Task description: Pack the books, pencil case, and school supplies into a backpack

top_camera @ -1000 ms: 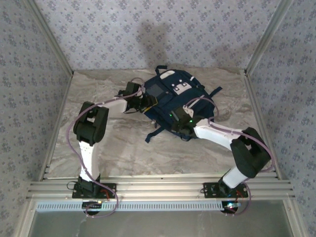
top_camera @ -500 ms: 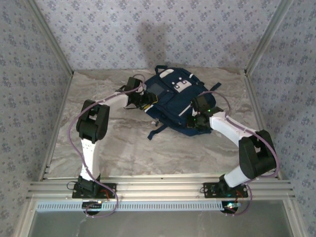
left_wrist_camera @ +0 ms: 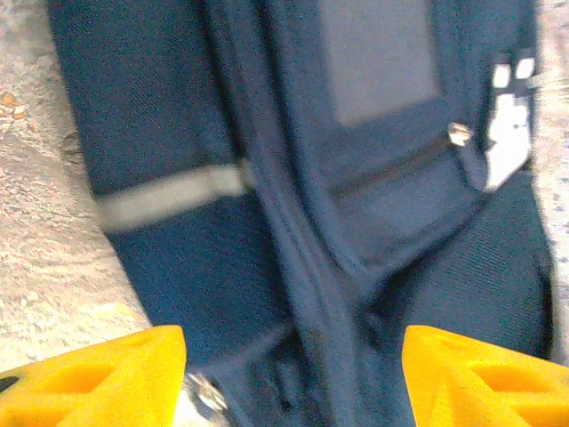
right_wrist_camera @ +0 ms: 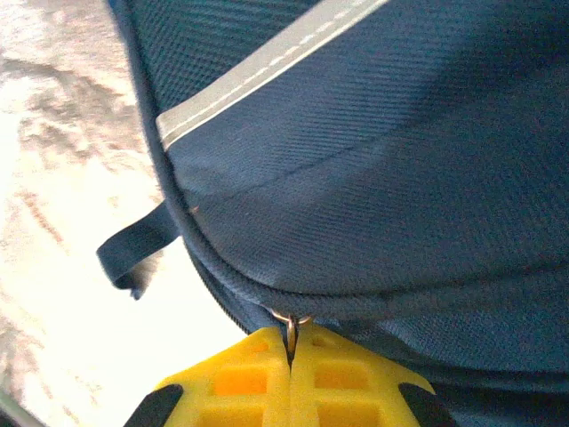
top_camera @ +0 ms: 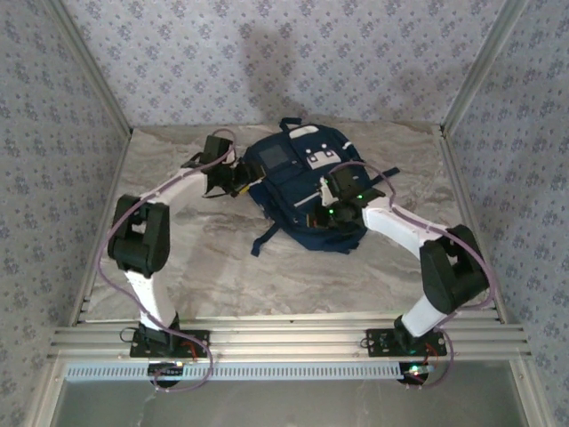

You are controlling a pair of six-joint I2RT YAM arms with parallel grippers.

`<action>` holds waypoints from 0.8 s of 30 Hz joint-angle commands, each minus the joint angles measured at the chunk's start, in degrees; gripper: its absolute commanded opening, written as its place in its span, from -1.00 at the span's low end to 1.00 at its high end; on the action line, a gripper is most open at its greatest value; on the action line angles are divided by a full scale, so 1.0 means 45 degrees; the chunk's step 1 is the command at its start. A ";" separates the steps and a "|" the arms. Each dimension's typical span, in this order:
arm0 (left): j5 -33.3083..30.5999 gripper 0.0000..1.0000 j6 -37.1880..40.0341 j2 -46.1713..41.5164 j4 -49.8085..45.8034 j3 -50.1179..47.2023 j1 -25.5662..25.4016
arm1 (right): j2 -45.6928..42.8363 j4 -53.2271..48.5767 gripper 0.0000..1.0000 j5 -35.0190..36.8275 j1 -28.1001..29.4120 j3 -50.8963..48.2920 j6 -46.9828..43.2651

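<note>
Writing first: the white patch [left_wrist_camera: 508, 142] on the backpack [top_camera: 289, 191] carries a few dots in your left wrist view, too blurred to read. The grey square patch [left_wrist_camera: 378, 58] beside it is plain.

From above, your left arm [top_camera: 182, 187] bends up from its base, elbow out toward the left wall, and reaches across the worktop [top_camera: 204, 267] to the bag's left edge. The left pincer [left_wrist_camera: 293, 365] stands open there, its yellow fingers [left_wrist_camera: 98, 374] wide apart over navy fabric and a pale grey stripe [left_wrist_camera: 169, 196], with nothing clamped.

The backpack lies flat mid-worktop, toward the back wall, with a dark strap [top_camera: 267, 240] trailing off its near left corner.

Your right arm [top_camera: 400, 233] folds at the elbow by the right side and reaches in over the bag's near right part. The right pincer [right_wrist_camera: 291, 351] is closed, its two fingers pressed together on the small metal zipper pull [right_wrist_camera: 291, 325] at the bag's seam. A short navy loop [right_wrist_camera: 133, 253] hangs to its left.
</note>
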 commanded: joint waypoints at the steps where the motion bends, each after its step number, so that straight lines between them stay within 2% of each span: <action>1: -0.0072 0.32 -0.0326 -0.1275 -0.0228 -0.0862 -0.0233 | 0.0657 0.1382 -1.00 -0.0901 0.0511 0.1174 0.0577; 11: 0.0731 0.27 -0.3005 -0.1881 0.2660 -0.3289 -0.1164 | 0.2085 0.2095 -1.00 -0.1484 0.1334 0.2575 0.0955; 19: 0.1097 0.14 -0.3822 -0.1385 0.3814 -0.3025 -0.1458 | 0.2331 0.1924 -1.00 -0.1430 0.1597 0.2668 0.0880; 24: 0.1137 0.10 -0.3748 -0.0749 0.3780 -0.2800 -0.1683 | 0.2293 0.2027 -1.00 -0.1610 0.1650 0.2545 0.0875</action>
